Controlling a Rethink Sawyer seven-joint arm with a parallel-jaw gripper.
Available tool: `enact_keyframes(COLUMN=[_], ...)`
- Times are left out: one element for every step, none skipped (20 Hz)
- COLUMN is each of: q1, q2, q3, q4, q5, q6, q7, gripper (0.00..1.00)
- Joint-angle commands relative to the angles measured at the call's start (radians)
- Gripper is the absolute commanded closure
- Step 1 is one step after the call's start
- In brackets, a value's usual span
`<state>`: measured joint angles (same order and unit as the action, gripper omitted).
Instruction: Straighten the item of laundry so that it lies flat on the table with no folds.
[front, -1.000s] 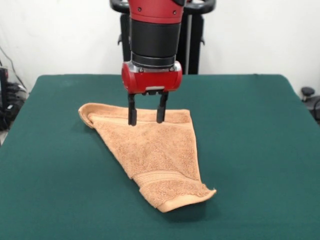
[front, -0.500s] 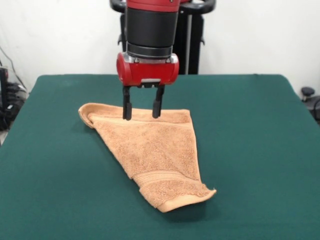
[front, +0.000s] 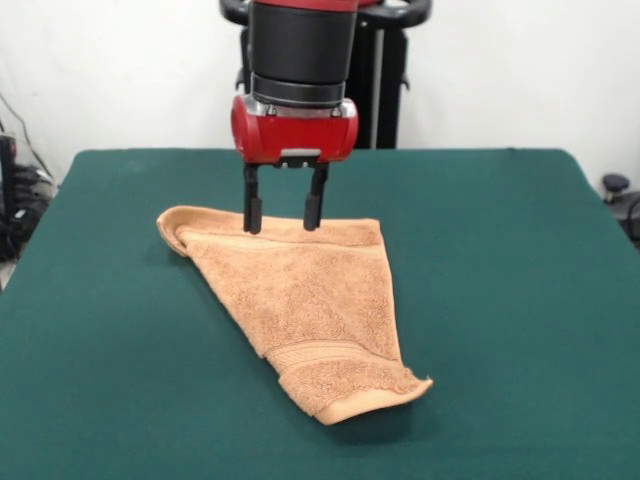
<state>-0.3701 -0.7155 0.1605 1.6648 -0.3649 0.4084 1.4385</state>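
Observation:
The item of laundry (front: 300, 300) is an orange-tan terry towel lying in a rough triangle on the green table (front: 500, 260). Its wide hemmed edge runs along the far side, its left corner is curled over, and a woven band crosses it near the narrow near end, whose tip lifts slightly. My gripper (front: 283, 220) hangs over the towel's far edge, open, with both black fingers pointing down and nothing between them. The fingertips stand well above the cloth's far hem.
The robot's black pedestal (front: 385, 80) rises behind the table's far edge. Cables and dark equipment (front: 15, 190) sit off the left side, and a small black object (front: 615, 185) off the right.
The gripper has risen a little and shifted slightly left and toward the far edge. It stays open. The towel has not moved.

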Motion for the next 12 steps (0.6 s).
enact_keyframes(q1=[0.003, 0.0, -0.001, -0.003, -0.003, -0.005, -0.006, 0.018, 0.021, 0.028, 0.032, 0.036], q2=[0.013, 0.015, 0.019, 0.022, 0.027, 0.028, 0.03, 0.031, 0.032, 0.031, 0.028, 0.025], q3=[0.062, 0.063, 0.064, 0.064, 0.063, 0.063, 0.063, 0.034, 0.035, 0.029, 0.025, 0.02], q4=[0.093, 0.095, 0.093, 0.093, 0.089, 0.09, 0.09, 0.078, 0.074, 0.067, 0.067, 0.066], q5=[0.033, 0.033, 0.034, 0.034, 0.032, 0.031, 0.039, 0.014, 0.016, 0.026, 0.031, 0.036], q6=[-0.016, -0.018, -0.016, -0.014, -0.013, -0.017, -0.012, -0.02, -0.008, 0.015, 0.025, 0.034], q7=[0.133, 0.132, 0.131, 0.13, 0.128, 0.128, 0.134, 0.139, 0.134, 0.141, 0.147, 0.153], gripper=[0.0, 0.0, 0.0, 0.0, 0.0, 0.0, 0.0, 0.0, 0.0, 0.0, 0.0, 0.0])
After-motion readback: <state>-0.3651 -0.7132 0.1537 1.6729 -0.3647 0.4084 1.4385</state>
